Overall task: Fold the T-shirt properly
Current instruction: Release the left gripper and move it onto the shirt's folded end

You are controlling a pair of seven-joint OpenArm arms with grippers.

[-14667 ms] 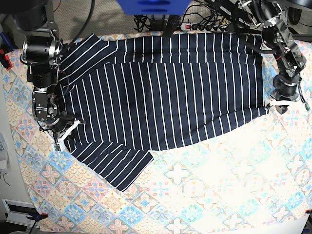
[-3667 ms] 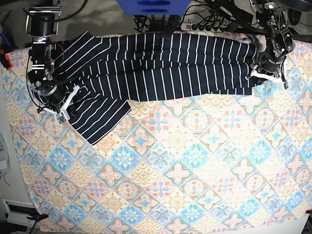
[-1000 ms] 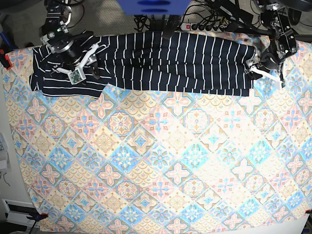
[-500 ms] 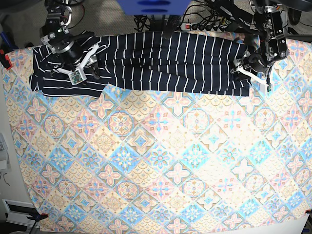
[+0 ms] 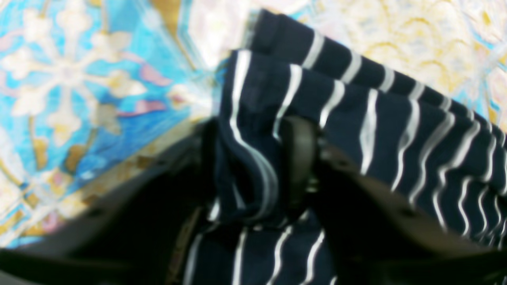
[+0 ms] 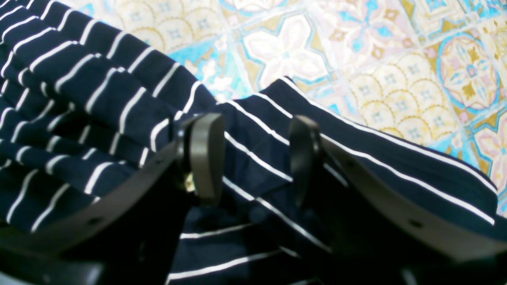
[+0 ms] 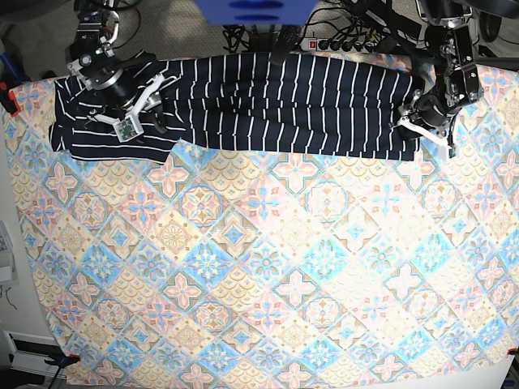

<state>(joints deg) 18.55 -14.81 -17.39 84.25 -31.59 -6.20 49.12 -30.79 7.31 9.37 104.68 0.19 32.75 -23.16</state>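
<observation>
The T-shirt (image 7: 284,101) is dark navy with thin white stripes and lies folded into a long band along the far edge of the table. At its right end my left gripper (image 7: 423,130) is closing on a bunched fold of the T-shirt (image 5: 356,118). In the left wrist view my left gripper (image 5: 253,158) has fabric between both fingers. Over the sleeve end on the left, my right gripper (image 7: 138,109) stands open. The right wrist view shows my right gripper (image 6: 253,158) just above the T-shirt (image 6: 99,99), with nothing between its fingers.
A pastel tile-patterned cloth (image 7: 268,267) covers the whole table. Beyond the far edge lie a power strip and cables (image 7: 340,42), and a blue object (image 7: 255,10) hangs there. A red clamp (image 7: 8,101) sits at the left edge.
My left gripper has moved left onto the shirt's right end and is closing on a fold of fabric. The right arm has moved and risen.
</observation>
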